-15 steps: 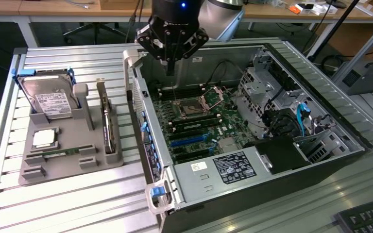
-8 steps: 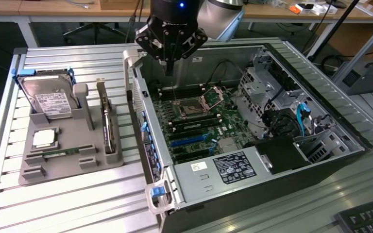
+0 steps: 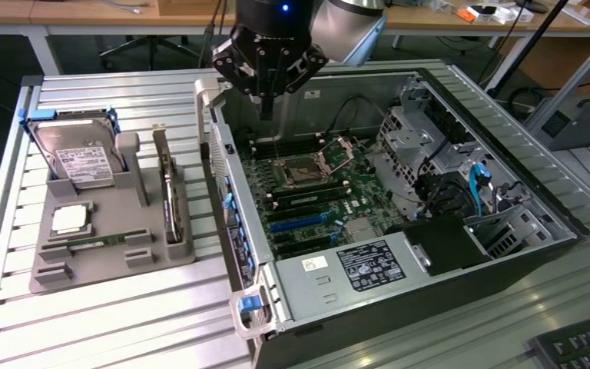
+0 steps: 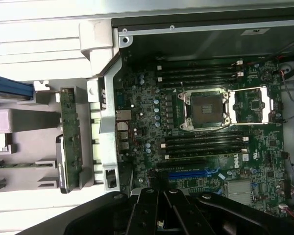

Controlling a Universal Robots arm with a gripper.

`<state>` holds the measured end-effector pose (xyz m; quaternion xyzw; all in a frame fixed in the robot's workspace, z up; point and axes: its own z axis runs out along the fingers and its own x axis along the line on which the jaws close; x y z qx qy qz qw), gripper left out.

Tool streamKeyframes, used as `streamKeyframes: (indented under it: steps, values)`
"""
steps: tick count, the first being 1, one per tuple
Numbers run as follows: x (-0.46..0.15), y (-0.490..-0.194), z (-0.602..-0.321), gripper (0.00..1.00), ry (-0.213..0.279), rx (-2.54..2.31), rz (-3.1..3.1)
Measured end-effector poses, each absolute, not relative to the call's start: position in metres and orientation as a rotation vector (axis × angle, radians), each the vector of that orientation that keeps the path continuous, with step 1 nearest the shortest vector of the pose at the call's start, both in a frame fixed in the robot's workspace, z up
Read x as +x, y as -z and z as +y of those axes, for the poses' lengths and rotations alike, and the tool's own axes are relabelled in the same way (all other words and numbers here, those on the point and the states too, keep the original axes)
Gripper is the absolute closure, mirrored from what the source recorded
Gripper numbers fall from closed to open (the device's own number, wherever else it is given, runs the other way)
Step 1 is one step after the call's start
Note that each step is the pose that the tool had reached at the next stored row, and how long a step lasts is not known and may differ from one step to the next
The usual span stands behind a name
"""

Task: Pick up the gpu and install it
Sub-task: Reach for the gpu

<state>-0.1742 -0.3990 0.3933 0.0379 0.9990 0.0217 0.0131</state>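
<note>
We saw the gpu [image 3: 175, 206] standing on its edge in the gray holder [image 3: 101, 265] on the counter [image 3: 120, 327], beside the open computer case [image 3: 310, 296]. Our claw [image 3: 266, 106] hung over the case, closed and holding nothing. We think no step was done yet.

1. On the motherboard [image 4: 137, 122] there is a white logo [image 4: 233, 160] just beside the memory slots [image 4: 201, 143], turned sideways. It seems to read "DELL".
2. On the hard drive [image 3: 82, 150] there is a white label [image 3: 85, 164] with dark print, too small to read.
3. On the power supply [image 3: 321, 286] there is a black label [image 3: 375, 265] with white lines of print and a white sticker [image 3: 316, 264] — neither can be read.
4. On the gpu [image 3: 175, 201] — any marking is too small to read.
</note>
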Motion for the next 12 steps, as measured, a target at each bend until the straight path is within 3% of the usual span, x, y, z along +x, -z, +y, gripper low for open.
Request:
streamKeyframes:
  steps: [12]
  values:
    - [-0.1799, -0.3933, -0.3990, 0.89, -0.068, 0.118, 3.112]
